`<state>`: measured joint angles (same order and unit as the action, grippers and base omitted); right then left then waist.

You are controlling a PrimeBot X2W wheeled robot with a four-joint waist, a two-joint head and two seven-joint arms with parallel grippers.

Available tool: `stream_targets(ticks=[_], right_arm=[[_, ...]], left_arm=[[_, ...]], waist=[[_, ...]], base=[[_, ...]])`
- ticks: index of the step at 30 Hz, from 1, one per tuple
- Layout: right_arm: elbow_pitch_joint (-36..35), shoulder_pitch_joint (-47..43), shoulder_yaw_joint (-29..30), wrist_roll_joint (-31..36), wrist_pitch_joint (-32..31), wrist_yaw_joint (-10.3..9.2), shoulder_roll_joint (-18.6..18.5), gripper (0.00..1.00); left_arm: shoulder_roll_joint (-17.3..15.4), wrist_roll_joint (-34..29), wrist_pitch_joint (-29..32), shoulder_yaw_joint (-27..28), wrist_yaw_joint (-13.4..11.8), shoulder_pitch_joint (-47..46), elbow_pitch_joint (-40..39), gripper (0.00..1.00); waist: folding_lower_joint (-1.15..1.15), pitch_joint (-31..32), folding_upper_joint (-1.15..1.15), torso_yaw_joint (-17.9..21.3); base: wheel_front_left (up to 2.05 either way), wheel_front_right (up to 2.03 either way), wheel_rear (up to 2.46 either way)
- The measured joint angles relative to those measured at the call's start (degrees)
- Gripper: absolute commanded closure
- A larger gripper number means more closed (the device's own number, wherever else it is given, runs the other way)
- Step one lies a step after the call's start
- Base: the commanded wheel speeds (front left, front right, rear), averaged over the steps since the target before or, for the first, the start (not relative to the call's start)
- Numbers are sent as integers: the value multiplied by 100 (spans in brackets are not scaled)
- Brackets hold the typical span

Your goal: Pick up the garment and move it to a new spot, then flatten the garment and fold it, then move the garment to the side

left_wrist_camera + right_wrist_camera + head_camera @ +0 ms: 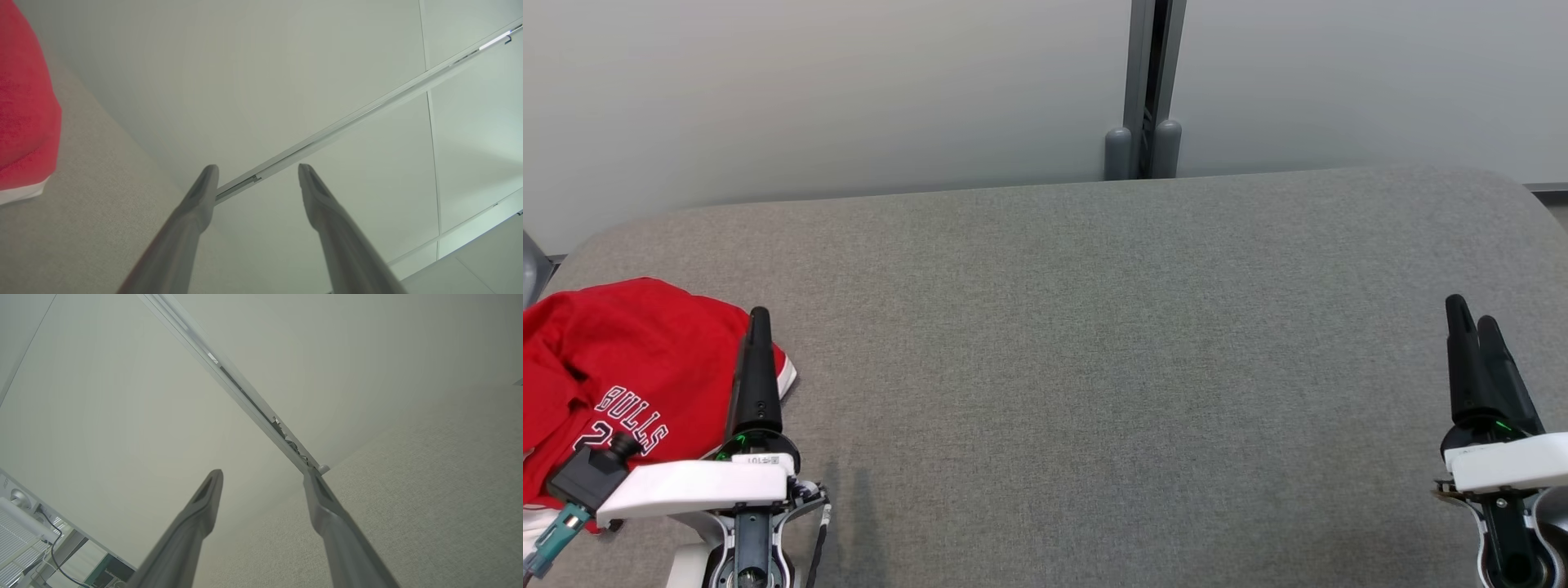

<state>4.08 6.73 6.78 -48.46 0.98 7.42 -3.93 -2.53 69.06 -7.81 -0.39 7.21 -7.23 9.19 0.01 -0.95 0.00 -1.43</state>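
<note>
Crumpled red cloth jersey (621, 384): lower left of frame, unfolded, not yet lifted. Left gripper (758, 327), right gripper (1470, 314): both wide, empty. Seemingly every step outstanding.

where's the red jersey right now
In the head view the red jersey lies crumpled at the far left of the grey surface, right beside the left gripper, whose jaws are open and empty.

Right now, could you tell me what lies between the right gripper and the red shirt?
Head view: bare grey table, then the left gripper at the edge of the shirt.
</note>
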Motion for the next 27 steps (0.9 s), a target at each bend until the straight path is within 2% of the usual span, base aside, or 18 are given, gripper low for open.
stream_targets(ticks=[8,14,27], right_arm=[[-145,96,-221,949,185,0,-53,0],[-136,98,-416,1527,319,0,-44,0],[-81,119,-797,2443,573,0,-2,0]], left_arm=[[-2,-1229,-90,-258,-296,112,-499,0],[-5,-2272,-165,-626,-631,179,-777,0],[-8,-4153,-290,-1287,-1338,350,-713,0]], waist=[[0,-28,0,-19],[0,-57,0,-33],[0,-41,0,-46]], base=[[0,0,0],[0,0,0],[0,0,0]])
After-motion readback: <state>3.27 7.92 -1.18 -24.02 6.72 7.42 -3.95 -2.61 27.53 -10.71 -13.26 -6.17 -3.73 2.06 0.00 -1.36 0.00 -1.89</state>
